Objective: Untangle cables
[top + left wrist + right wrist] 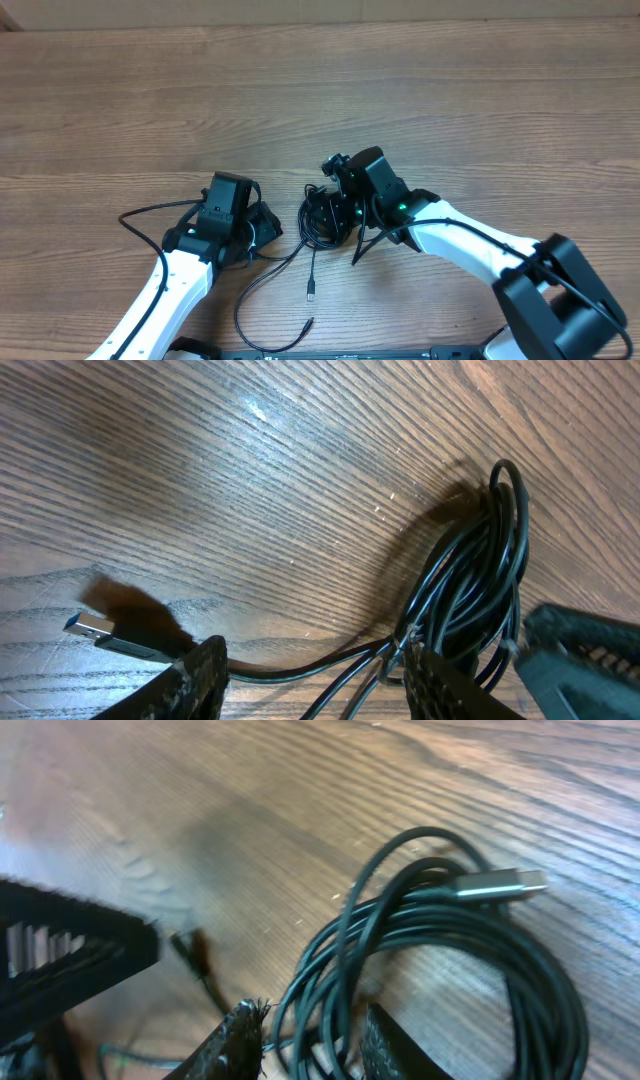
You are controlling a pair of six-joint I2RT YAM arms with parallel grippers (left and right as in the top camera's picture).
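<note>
Your left hand (315,668) is open over strands of the cables (440,920), which lie coiled on the worktop (300,80) between both hands. Your right hand (312,1035) straddles the coil; its grip I cannot tell.

The left arm (165,290) and right arm (465,240) share smooth white links, black joints and boxy black wrist housings. Green lights (402,208) glow on the right wrist (two small dots). Thick black wires (140,212) loop beside each arm. The fingers (200,680) are matte black with rough edges
</note>
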